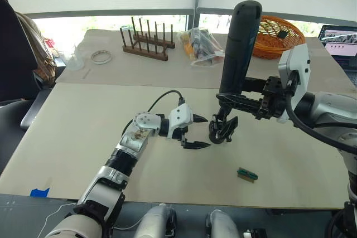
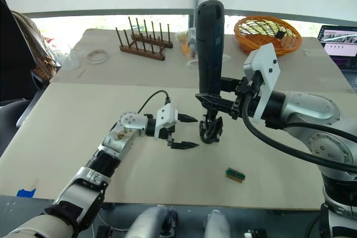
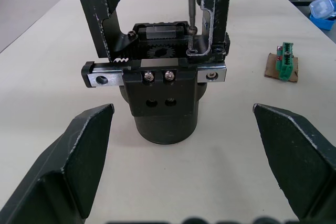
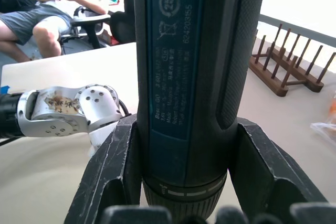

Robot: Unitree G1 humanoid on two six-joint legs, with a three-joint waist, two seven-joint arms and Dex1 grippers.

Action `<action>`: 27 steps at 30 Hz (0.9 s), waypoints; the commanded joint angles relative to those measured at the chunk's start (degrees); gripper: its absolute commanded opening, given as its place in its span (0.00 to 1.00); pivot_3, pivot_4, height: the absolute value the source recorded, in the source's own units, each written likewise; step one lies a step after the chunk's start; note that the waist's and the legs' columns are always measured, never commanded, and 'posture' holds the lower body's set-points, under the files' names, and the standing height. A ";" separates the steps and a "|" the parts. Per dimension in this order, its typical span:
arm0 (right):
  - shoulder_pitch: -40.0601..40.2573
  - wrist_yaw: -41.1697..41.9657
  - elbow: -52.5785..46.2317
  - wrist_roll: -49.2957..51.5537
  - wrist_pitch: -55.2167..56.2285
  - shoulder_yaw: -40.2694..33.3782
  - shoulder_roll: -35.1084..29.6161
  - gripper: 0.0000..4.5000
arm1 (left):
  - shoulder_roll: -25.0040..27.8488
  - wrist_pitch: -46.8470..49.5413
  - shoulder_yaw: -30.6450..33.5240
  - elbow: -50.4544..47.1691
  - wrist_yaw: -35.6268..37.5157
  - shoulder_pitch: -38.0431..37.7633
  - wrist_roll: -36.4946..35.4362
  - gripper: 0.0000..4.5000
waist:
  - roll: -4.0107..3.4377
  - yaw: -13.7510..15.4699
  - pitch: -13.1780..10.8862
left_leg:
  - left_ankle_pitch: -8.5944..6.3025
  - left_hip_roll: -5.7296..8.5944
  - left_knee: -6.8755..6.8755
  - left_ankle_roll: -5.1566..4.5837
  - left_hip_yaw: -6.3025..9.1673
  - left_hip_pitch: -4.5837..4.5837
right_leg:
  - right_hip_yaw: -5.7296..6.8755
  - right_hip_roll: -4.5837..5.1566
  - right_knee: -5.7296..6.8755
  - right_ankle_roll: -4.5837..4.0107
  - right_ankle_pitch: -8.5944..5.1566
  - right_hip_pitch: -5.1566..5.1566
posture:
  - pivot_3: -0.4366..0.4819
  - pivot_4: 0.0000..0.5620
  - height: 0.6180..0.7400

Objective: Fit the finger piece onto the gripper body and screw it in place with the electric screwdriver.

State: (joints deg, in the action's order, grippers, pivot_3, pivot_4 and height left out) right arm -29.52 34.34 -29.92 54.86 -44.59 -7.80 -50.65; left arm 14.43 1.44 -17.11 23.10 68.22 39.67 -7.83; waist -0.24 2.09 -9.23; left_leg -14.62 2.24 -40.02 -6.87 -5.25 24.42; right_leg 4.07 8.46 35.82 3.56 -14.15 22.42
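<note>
Head views — right gripper point(image 1: 262, 103) is clamped on the upright electric screwdriver point(image 1: 240, 43), tip down over the gripper body point(image 1: 222, 129) standing mid-table. Left gripper point(image 1: 196, 132) sits just beside the body, fingers spread, holding nothing.

Left wrist view — screwdriver bit point(image 3: 190, 3) meets a screw beside the finger piece point(image 3: 216, 11) mounted upright on the body; green block point(image 3: 284, 62) lies nearby.

Right wrist view — fingers point(image 4: 113, 169) grip the screwdriver barrel.

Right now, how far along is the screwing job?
Done: the finger piece already stands on the gripper body. In hand: the right gripper holds the electric screwdriver upright, its bit on a screw at the finger's base. The left gripper waits open beside the body. Left: finishing the screws.
</note>
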 commanded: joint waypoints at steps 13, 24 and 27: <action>-0.69 0.05 -1.95 -0.43 1.08 -2.57 1.45 0.43 | -0.27 -0.95 0.19 -1.14 0.08 1.04 -0.16 1.00 | 0.00 0.00 0.00 | 0.00 0.00 0.00 0.00 -0.01 0.00 | 0.00 0.00 0.00 0.00 0.00 0.01 | 0.48 0.27 1.00; -0.45 0.57 -2.03 -1.38 0.71 -2.50 1.37 0.43 | -0.32 -0.76 0.22 -1.30 -0.03 1.01 -0.19 1.00 | 0.00 0.01 0.00 | 0.00 0.00 0.00 0.00 -0.01 0.00 | 0.00 0.00 0.00 0.00 0.00 0.01 | 0.48 0.27 1.00; -0.28 0.58 -2.16 -1.26 0.44 -2.70 1.44 0.43 | -0.45 -0.80 0.21 -1.07 -0.13 1.13 -0.14 1.00 | 0.00 0.02 0.00 | 0.00 0.00 0.00 0.00 -0.01 0.00 | 0.00 0.00 0.00 0.00 0.00 0.01 | 0.48 0.27 1.00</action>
State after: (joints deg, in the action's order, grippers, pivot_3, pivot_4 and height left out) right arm -29.33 34.85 -29.96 53.11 -44.60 -7.80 -49.18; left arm 14.30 1.44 -17.11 23.09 68.16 39.67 -7.83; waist -0.24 2.11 -9.23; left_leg -14.62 2.24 -40.02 -6.87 -5.26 24.42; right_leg 4.08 8.46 35.82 3.56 -14.14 22.43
